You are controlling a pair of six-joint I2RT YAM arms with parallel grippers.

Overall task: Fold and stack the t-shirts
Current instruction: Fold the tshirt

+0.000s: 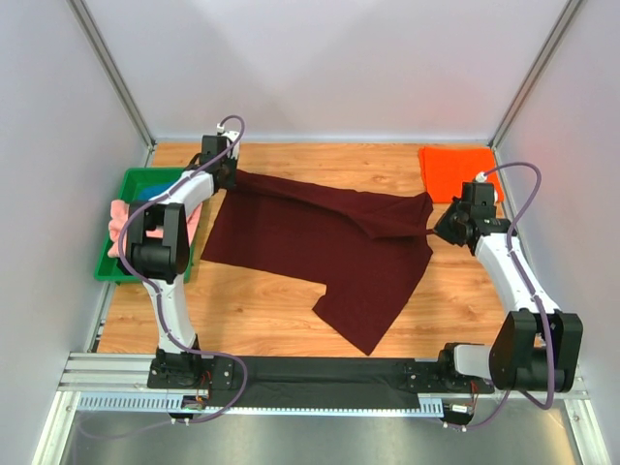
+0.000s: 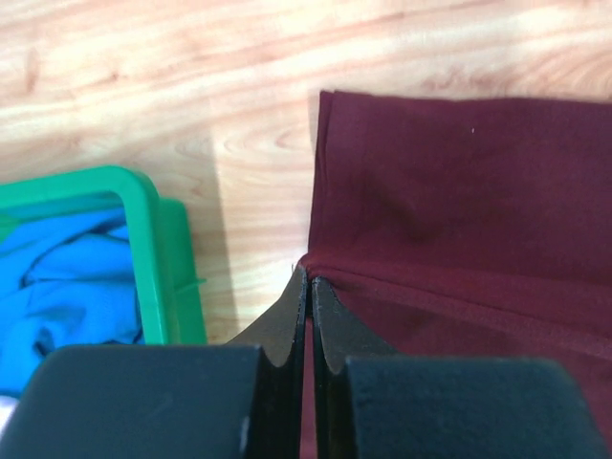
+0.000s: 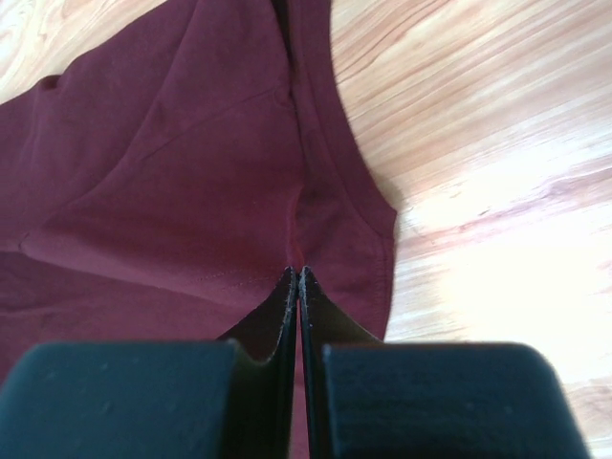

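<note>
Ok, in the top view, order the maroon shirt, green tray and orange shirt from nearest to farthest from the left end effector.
1. maroon shirt: pinched in the left end effector, at the cloth's far-left corner.
2. green tray: just to its left.
3. orange shirt: across at the far right.

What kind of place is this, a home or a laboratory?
Probably a laboratory robot cell: plain white walls enclose a wooden table, and the left arm and right arm are bolted to a metal rail at its near edge.
</note>
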